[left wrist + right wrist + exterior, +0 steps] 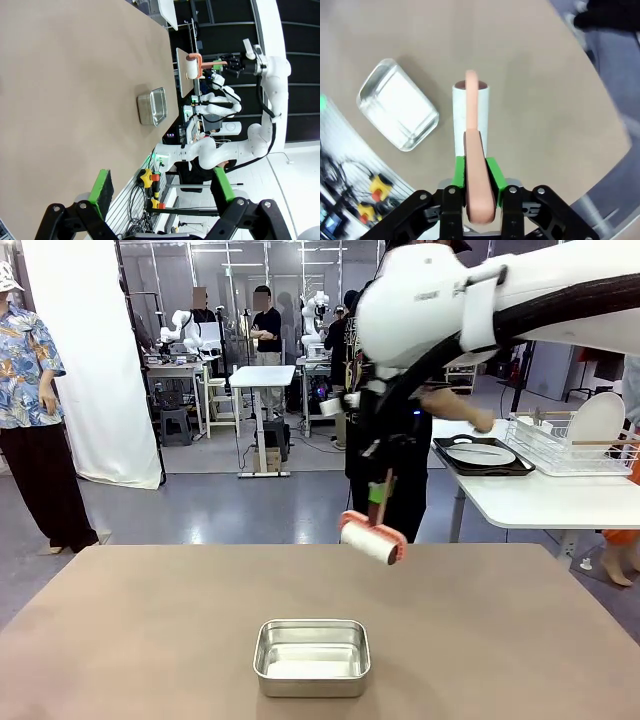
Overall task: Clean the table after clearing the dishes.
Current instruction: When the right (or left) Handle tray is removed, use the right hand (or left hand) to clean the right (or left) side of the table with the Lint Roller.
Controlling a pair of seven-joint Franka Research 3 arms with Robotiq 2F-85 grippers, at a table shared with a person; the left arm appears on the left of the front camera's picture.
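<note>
Right claw (475, 170) clamps the lint roller (371, 538) by its handle, well above the worktop (140, 630); left claw (162, 187) gapes wide, steel pan (312, 656) nearby.

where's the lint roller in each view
Front view: lint roller at centre, in the air beyond the steel pan.
Left wrist view: roller upper right of centre, past the pan.
Right wrist view: roller at centre, in the right pincer, pan to its left.
Shared landmark: the steel pan.
</note>
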